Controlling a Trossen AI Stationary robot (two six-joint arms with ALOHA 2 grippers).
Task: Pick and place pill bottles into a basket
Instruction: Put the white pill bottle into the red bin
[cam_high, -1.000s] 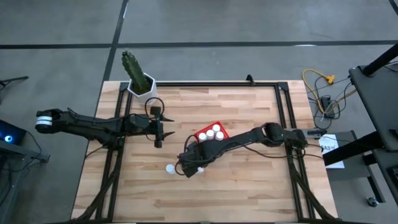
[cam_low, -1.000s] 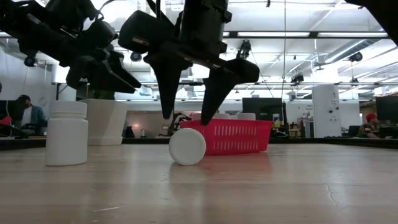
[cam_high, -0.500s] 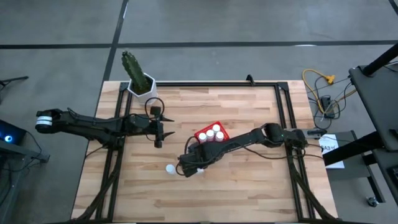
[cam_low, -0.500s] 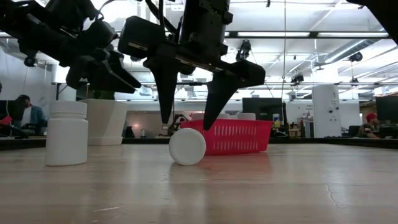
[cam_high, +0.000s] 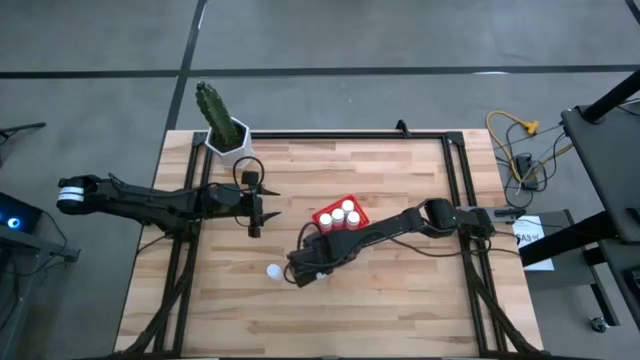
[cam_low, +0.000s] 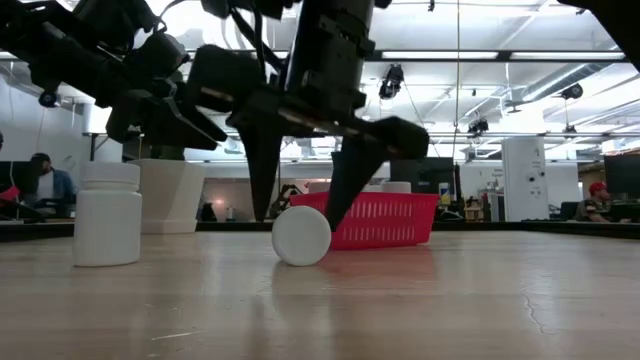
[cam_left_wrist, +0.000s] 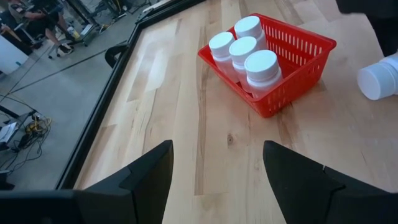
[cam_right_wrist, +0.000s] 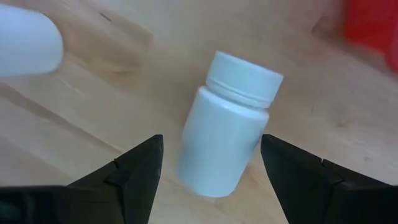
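1. The red basket (cam_high: 337, 217) sits near the middle of the table (cam_high: 400, 300); four capped pill bottles (cam_left_wrist: 244, 52) stand upright inside it, filling one side and leaving the other side free.
2. Two bottles are left out on the wood: a lying bottle (cam_right_wrist: 229, 130) just beside the basket, and a standing bottle (cam_low: 108, 213) a little farther off; so the job looks about two-thirds done, by my reckoning.
3. The right gripper (cam_low: 304, 205) hangs low over the lying bottle, fingers wide apart on either side of it, gripping nothing yet.
4. The left gripper (cam_left_wrist: 216, 180) waits off toward the table's left side, aimed at the basket, fingers spread and empty; a potted cactus (cam_high: 220, 125) stands at the far left corner, no part of the task.
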